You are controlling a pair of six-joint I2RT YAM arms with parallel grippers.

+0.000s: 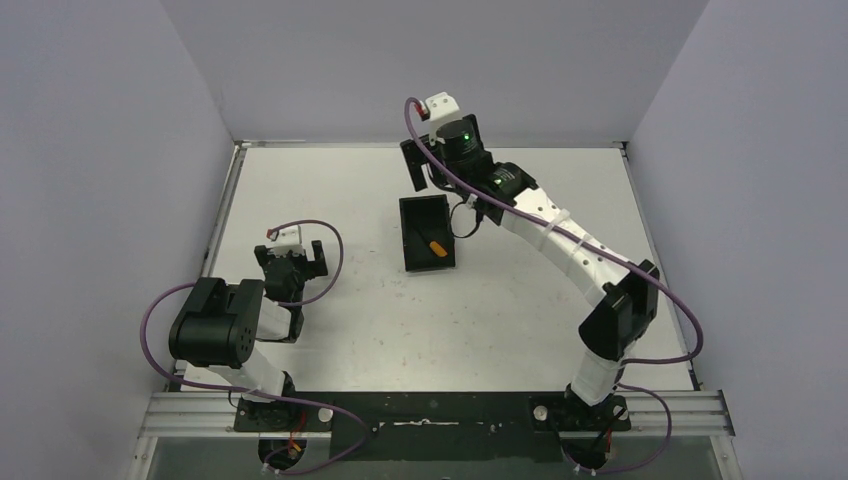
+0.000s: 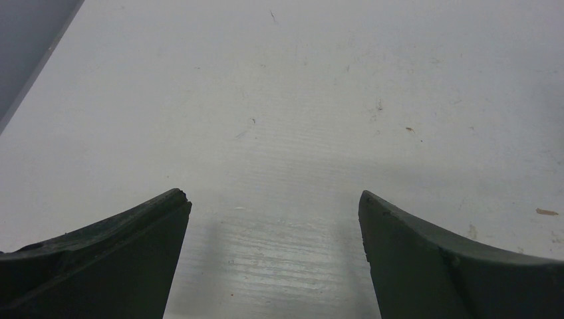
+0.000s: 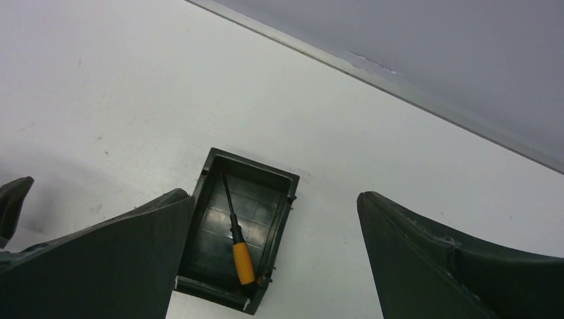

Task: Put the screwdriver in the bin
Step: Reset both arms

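Right gripper [image 3: 271, 195] spread; screwdriver [image 3: 236, 236] inside bin [image 3: 256, 164]

Screwdriver: you see the small orange-handled screwdriver [image 3: 237, 231] lying flat and diagonal inside.
Bin: low black rectangular plastic bin [image 3: 261, 194], open-topped, upright.

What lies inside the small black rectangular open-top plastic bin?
One small screwdriver with an orange handle and thin dark shaft lies flat on the bin floor. In the wrist view a finger of the right gripper covers one corner; nothing else shows.
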